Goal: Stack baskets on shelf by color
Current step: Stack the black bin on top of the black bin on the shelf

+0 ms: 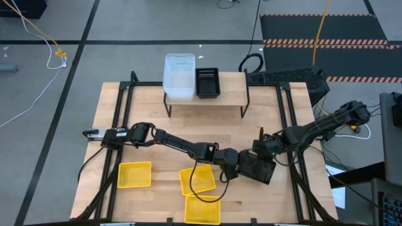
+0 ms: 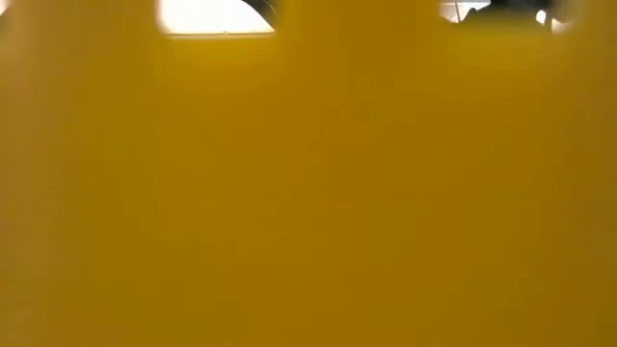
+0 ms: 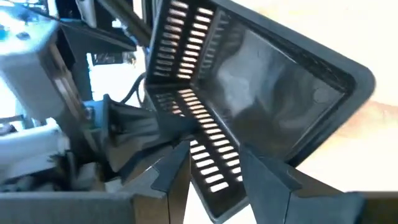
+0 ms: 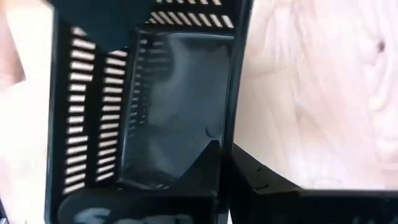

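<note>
A black perforated basket (image 1: 257, 168) sits tilted between my two grippers at the table's near middle. My right gripper (image 1: 265, 152) is shut on it. My left gripper (image 1: 235, 164) is open at the basket's left end, its fingers on either side of a slotted wall (image 3: 208, 158); I cannot tell if they touch it. Three yellow baskets (image 1: 135, 174) (image 1: 197, 180) (image 1: 202, 209) lie flat on the table. On the shelf (image 1: 229, 94), a stack of clear baskets (image 1: 179, 75) and a black basket (image 1: 207, 83) stand side by side. My right gripper pinches one side wall of the black basket at its rim (image 4: 227, 140), one finger (image 4: 202, 163) inside the basket and one (image 4: 264, 177) outside. The basket is held tilted; whether any part rests on the table does not show.
The right part of the shelf top is bare wood. A yellow basket wall (image 2: 308, 193) fills the low view and hides the table there. Black frame rails (image 1: 119, 119) run along the table's left and right sides.
</note>
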Controlling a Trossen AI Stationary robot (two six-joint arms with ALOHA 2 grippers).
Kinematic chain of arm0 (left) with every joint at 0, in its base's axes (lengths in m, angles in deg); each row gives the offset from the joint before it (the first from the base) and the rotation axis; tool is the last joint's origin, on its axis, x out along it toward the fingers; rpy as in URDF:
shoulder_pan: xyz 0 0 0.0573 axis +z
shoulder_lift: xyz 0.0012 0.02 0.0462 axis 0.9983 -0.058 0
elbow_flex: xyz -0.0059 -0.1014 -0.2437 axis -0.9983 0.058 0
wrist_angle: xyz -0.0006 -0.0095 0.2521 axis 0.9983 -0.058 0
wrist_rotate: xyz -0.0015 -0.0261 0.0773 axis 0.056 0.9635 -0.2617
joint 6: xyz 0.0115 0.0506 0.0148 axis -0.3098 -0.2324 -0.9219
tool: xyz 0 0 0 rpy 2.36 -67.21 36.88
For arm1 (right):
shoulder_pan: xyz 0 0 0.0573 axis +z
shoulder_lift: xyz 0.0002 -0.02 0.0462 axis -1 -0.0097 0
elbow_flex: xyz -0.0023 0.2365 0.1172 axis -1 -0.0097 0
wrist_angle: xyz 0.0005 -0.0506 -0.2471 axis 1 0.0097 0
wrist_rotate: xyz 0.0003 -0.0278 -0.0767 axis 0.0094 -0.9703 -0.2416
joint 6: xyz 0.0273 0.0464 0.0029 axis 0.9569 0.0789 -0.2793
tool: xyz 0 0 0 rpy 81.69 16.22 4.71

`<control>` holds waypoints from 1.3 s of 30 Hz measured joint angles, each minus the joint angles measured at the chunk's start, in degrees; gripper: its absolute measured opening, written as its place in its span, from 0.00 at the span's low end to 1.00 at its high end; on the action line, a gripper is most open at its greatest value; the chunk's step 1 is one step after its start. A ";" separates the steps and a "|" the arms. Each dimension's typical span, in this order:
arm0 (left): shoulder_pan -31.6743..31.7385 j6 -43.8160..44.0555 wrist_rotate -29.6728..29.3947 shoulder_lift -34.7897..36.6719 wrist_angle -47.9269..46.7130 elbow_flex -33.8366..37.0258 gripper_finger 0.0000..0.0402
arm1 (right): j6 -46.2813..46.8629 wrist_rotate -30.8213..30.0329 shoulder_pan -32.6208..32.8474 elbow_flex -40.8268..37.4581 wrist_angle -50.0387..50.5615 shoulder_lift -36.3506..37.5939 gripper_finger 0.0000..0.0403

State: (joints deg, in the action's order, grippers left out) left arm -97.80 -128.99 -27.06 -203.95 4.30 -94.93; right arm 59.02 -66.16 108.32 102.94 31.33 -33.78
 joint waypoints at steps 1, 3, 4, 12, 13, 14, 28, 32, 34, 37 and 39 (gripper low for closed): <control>-0.13 0.10 -0.39 0.39 0.04 0.06 0.35 | -0.90 0.16 -0.79 0.00 0.00 0.58 0.00; -0.22 1.23 -0.84 1.52 1.18 0.06 0.35 | -2.77 0.62 -2.41 0.00 0.36 2.34 0.00; -0.16 2.34 -0.94 2.53 0.40 0.13 0.35 | -3.57 0.64 -3.10 0.02 0.27 3.30 0.00; 1.68 7.14 4.99 12.05 -14.01 0.08 0.35 | -5.59 0.68 -6.19 0.13 0.81 9.33 0.00; 2.10 7.29 6.84 12.48 -16.28 0.08 0.35 | -5.99 0.68 -6.37 0.13 0.29 9.53 0.00; 2.57 7.29 8.39 12.73 -17.49 0.08 0.35 | -6.72 0.69 -6.56 0.13 -0.45 9.64 0.00; 3.93 5.48 6.99 10.53 -24.55 0.19 0.35 | -19.35 0.87 -13.80 0.02 -8.82 2.42 0.00; 3.95 4.24 5.51 10.53 -24.33 0.19 0.35 | -20.62 0.77 -15.17 0.04 -8.78 1.11 0.00; 3.93 4.30 5.20 10.53 -24.20 0.19 0.35 | -20.86 0.85 -15.52 0.04 -8.61 1.05 0.00; 3.95 4.93 5.06 10.53 -24.28 0.19 0.35 | -20.92 0.60 -15.54 0.04 -8.41 0.99 0.00; 3.93 5.11 3.94 10.64 -24.55 0.19 0.35 | -20.90 0.45 -15.56 0.07 -8.38 1.00 0.00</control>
State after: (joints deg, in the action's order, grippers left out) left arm -93.87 -123.89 -23.12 -193.31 -20.25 -94.74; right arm 38.11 -65.71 92.76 103.00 22.95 -32.78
